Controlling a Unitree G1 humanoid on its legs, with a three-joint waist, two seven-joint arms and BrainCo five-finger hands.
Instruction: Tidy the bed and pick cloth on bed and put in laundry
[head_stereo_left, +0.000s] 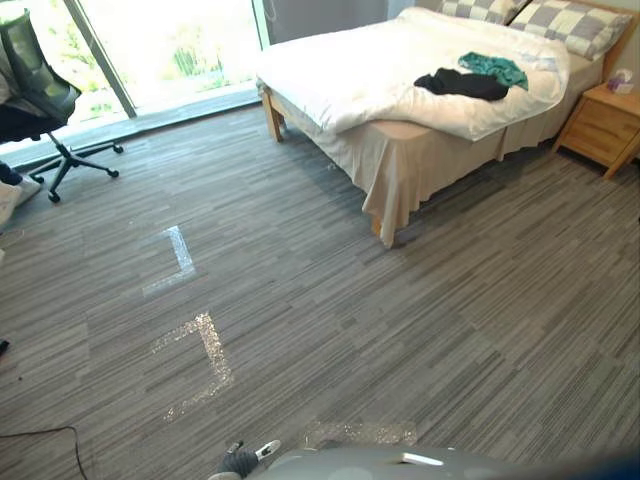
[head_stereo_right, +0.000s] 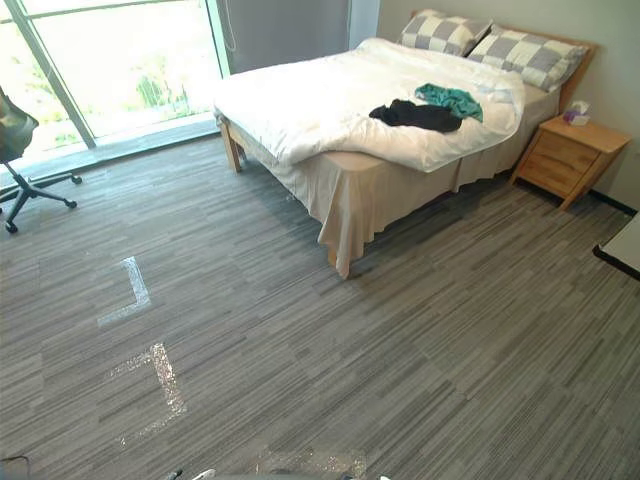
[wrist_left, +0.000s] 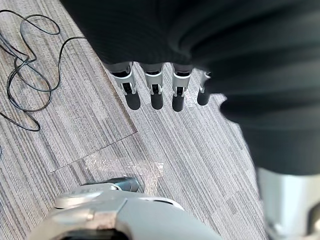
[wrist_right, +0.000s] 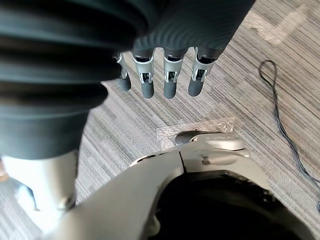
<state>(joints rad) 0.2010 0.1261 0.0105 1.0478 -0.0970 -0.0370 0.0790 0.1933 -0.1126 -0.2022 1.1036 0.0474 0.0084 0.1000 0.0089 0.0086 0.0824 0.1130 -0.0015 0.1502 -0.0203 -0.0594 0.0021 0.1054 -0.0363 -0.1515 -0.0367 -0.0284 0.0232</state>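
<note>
Lying on the bed (head_stereo_right: 320, 100) beyond striped carpet (head_stereo_right: 420, 350), black cloth (head_stereo_right: 415, 116) beside teal cloth (head_stereo_right: 452, 99); left hand (wrist_left: 156, 95), right hand (wrist_right: 170, 82) slack, empty.

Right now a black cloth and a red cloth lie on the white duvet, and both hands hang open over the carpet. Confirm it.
One error: the right eye view shows a teal cloth, not red, beside the black cloth. The rest stands: both lie on the white duvet, and the left hand and right hand hang open over the carpet.
</note>
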